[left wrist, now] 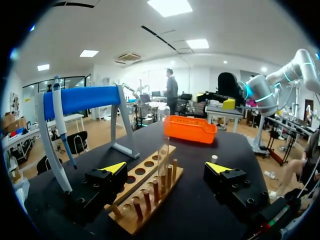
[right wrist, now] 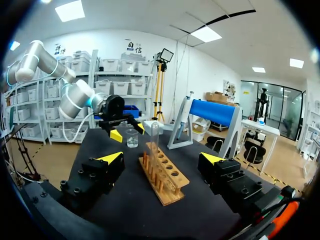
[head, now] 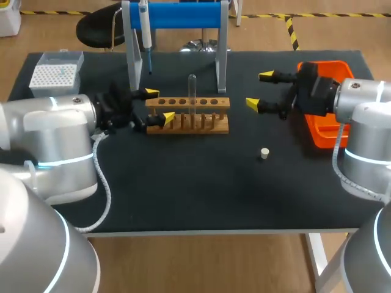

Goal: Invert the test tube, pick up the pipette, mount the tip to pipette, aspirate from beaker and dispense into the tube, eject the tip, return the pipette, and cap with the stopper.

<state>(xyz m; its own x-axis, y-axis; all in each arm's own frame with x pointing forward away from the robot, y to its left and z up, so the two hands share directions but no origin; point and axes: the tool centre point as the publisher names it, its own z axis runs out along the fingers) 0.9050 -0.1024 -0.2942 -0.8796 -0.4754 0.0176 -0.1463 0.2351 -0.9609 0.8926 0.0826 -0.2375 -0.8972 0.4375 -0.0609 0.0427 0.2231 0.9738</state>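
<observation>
The silver left arm [head: 55,140], ringed with glowing cyan bands at its joints, comes in from the left side and holds its black wrist low over the table. Its black two-finger left gripper [head: 157,105] with yellow tips points toward the right, fingers spread wide apart. The matching silver right arm [head: 366,116] comes in from the right side, and its right gripper [head: 259,90] points toward the left, facing the left gripper across a clear gap, fingers likewise spread wide apart.
</observation>
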